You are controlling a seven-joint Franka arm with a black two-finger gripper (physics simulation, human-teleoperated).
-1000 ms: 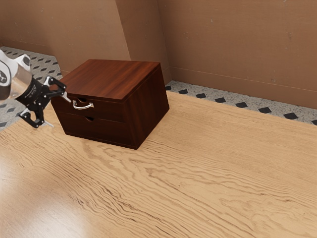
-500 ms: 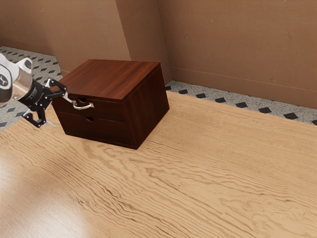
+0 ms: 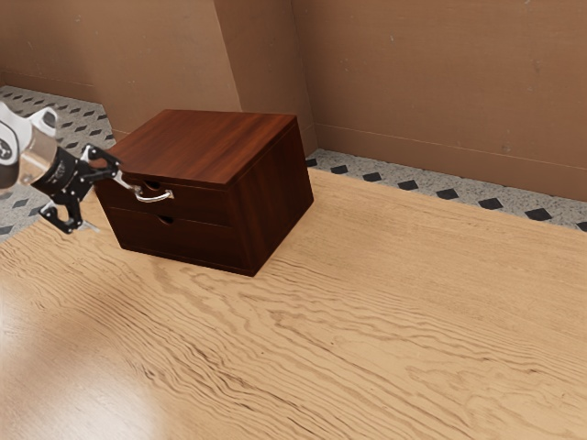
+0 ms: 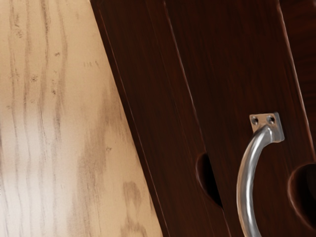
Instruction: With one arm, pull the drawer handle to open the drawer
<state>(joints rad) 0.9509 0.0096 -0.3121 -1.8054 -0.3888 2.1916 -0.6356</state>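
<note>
End effector [image 3: 99, 200] spread wide and holding nothing, you see it just beside the drawer handle [image 3: 152, 194] (on the top drawer [image 3: 202, 206]), cabinet [image 3: 275, 197] on tabletop [image 3: 367, 321].

Brown panel walls [image 3: 440, 73], speckled floor [image 3: 459, 188] w/ black diamonds, wood table [image 3: 367, 321].

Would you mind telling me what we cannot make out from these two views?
One end of the handle: cut off by the wrist view's edge.
Whether one of the fingers touches the handle: too small to tell in the exterior view.
The arm behind the gripper: cut off by the exterior view's left edge.
Whether the top drawer stands out at all: unclear from the exterior view.
</note>
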